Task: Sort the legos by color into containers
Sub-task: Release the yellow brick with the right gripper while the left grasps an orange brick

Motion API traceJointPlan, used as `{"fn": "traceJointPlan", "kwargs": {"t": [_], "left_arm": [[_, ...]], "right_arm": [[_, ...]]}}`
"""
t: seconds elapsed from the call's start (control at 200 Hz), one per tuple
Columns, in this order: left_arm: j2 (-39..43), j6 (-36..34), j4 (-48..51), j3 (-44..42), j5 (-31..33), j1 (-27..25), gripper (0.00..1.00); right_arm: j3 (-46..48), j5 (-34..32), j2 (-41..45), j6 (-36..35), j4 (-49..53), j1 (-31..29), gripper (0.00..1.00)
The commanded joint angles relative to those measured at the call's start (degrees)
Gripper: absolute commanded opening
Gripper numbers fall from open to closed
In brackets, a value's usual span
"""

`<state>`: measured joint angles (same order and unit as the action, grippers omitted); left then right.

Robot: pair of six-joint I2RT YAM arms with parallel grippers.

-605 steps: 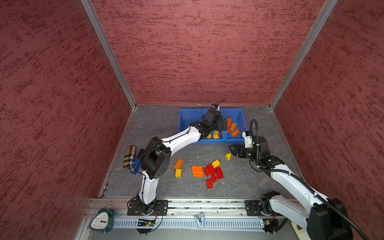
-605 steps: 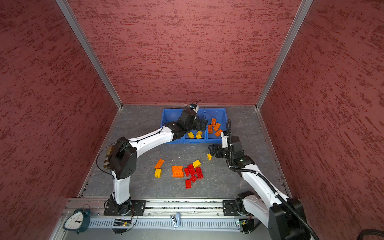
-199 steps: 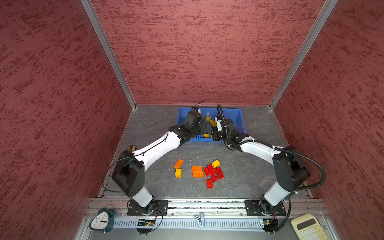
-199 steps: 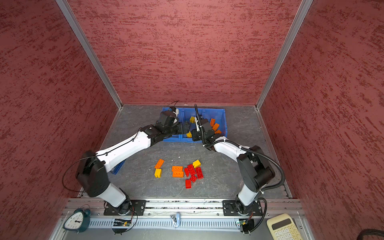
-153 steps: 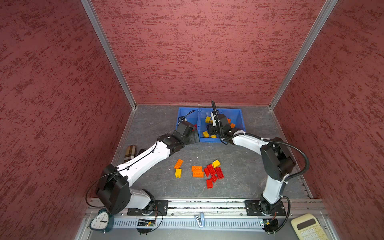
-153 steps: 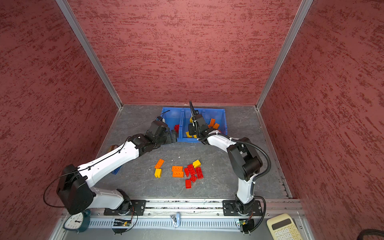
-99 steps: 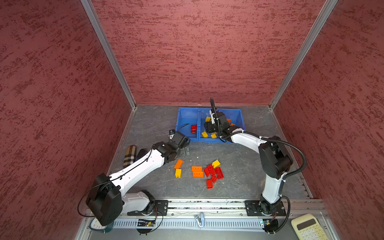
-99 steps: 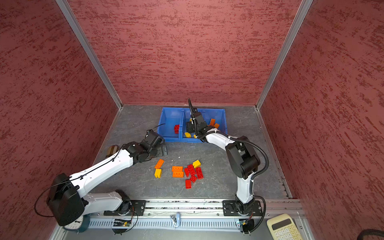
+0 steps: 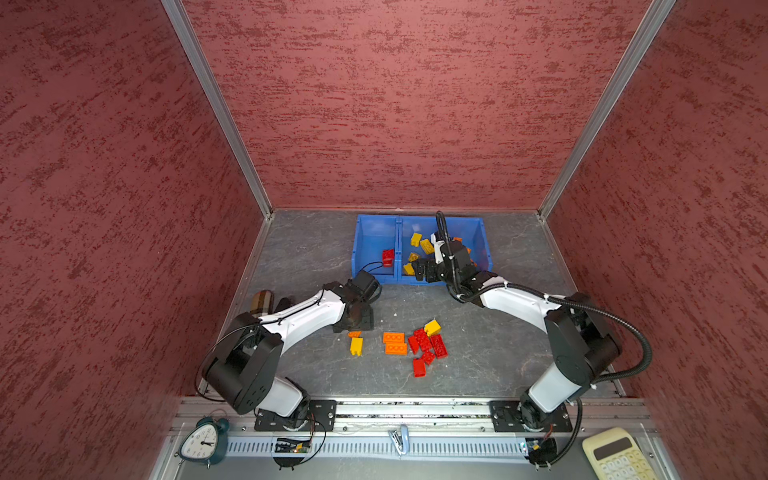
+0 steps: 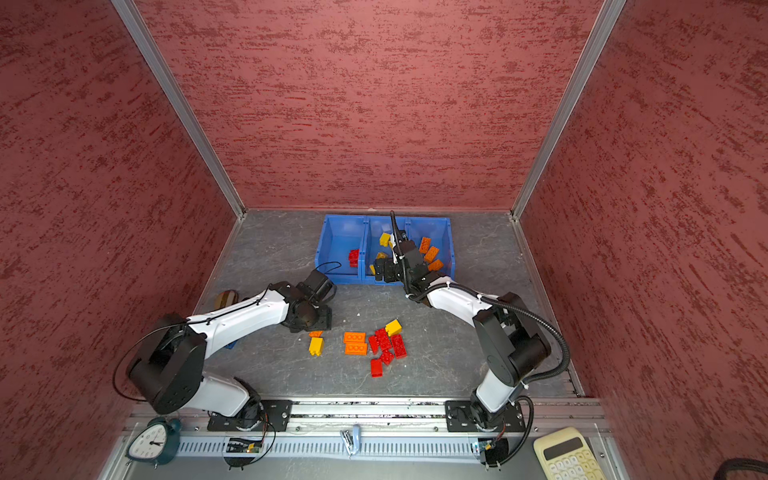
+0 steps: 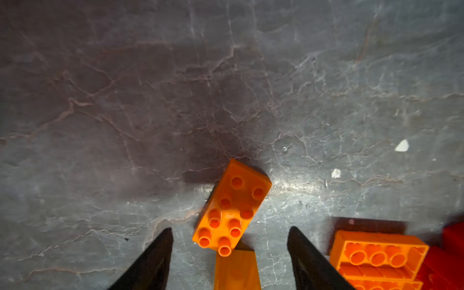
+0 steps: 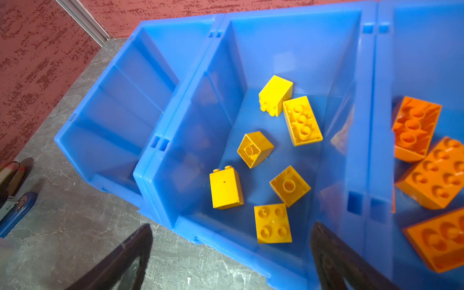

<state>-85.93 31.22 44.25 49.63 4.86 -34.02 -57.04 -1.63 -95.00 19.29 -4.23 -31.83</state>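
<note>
bench (image 9: 307, 257): grey, stone-patterned
containers (image 9: 376, 222): three joined blue bins in a row at 12 o'clock on the bench, near the back wall; the bin at the 9 o'clock end holds red legos (image 9: 388, 257); the middle bin holds six yellow legos (image 12: 254, 149), lying apart at odd angles; the bin at the 3 o'clock end holds orange legos (image 10: 430, 253)
loose legos, mid-bench, in both top views: red cluster (image 9: 427, 345) of several bricks; yellow brick (image 9: 432, 327) touching it at its 12 o'clock; two orange oblong bricks (image 9: 394, 343) side by side, touching, just beside the cluster at its 9 o'clock; lone yellow brick (image 9: 356, 345) further toward 9 o'clock, apart from them; single orange brick (image 11: 232, 206), oblong, studs up, at 12 o'clock of the lone yellow brick, mostly hidden from above
left claw (image 11: 230, 229): low over the bench, pointing down; fingers (image 11: 153, 258) spread to either side of one end of the single orange brick, a gap on each side, nothing pinched
right claw (image 12: 231, 226): above the front lip of the middle bin; spread wide, nothing between the fingers
sundries: alarm clock (image 9: 203, 442) at 7 o'clock, calculator (image 9: 615, 455) at 5 o'clock, both at the near edge
</note>
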Motion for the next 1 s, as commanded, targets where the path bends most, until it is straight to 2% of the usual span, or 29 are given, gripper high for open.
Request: {"fn": "traceJointPlan", "kwargs": {"t": [0.0,0.255,0.456,0.571,0.817,0.997], "left_arm": [[-2.04,-1.69,-2.37,-0.47,-2.73,0.45,0.68],[-6.61,-1.70,-5.28,-1.10,-3.07,0.53,0.62],[-8.81,-1.87,-6.43,-0.93,-2.56,0.45,0.54],[-9.40,-1.78,-7.65,-0.35,-2.15,0.46,0.47],[-11.79,-0.69,-9.24,4.93,-2.26,-1.99,0.33],[-15.30,0.14,-10.56,10.46,-3.54,-4.97,0.31]], "right_arm": [[1.04,-0.83,2.10,0.83,-2.57,0.14,0.99],[1.29,-1.58,3.45,0.19,-2.88,0.11,0.99],[2.21,-1.57,5.32,0.37,-4.87,0.10,0.99],[3.06,-1.96,6.53,0.05,-5.94,0.13,0.99],[5.84,-3.41,10.29,-1.16,-6.14,0.11,0.99],[8.76,-4.05,13.44,-2.36,-5.01,0.13,0.99]]}}
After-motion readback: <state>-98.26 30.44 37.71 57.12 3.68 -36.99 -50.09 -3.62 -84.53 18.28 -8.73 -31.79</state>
